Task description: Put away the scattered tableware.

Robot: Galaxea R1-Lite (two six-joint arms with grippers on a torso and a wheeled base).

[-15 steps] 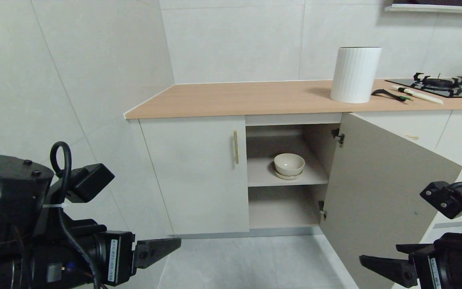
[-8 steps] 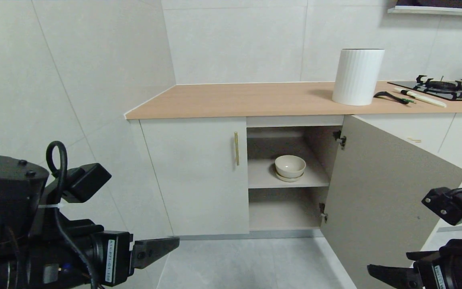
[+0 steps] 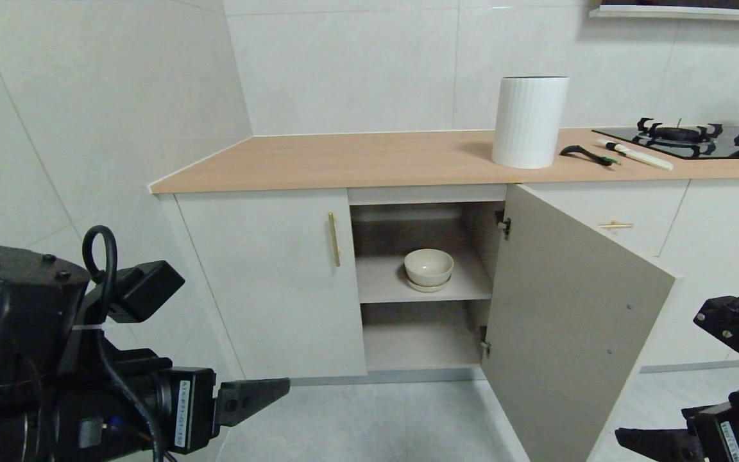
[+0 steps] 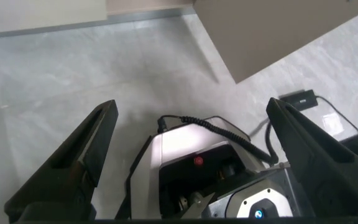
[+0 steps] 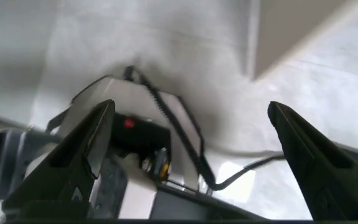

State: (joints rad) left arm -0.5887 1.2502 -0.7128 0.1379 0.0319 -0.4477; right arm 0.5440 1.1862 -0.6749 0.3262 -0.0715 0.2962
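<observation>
My left gripper (image 4: 191, 109) and right gripper (image 5: 190, 107) hang low, fingers spread, nothing held. The cabinet door (image 3: 568, 308) is open and the bowl (image 3: 428, 265) is on the shelf, so I'd call that done. The black scoop (image 3: 584, 153) and pale utensil (image 3: 636, 154) on the counter (image 3: 356, 160) look like what's left.

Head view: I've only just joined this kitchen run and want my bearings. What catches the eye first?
The cabinet door stands wide open under the wooden countertop, with a cream bowl sitting on a plate on the middle shelf inside. Up on the countertop, a tall white ribbed container stands beside a few loose utensils near the black stove.
</observation>
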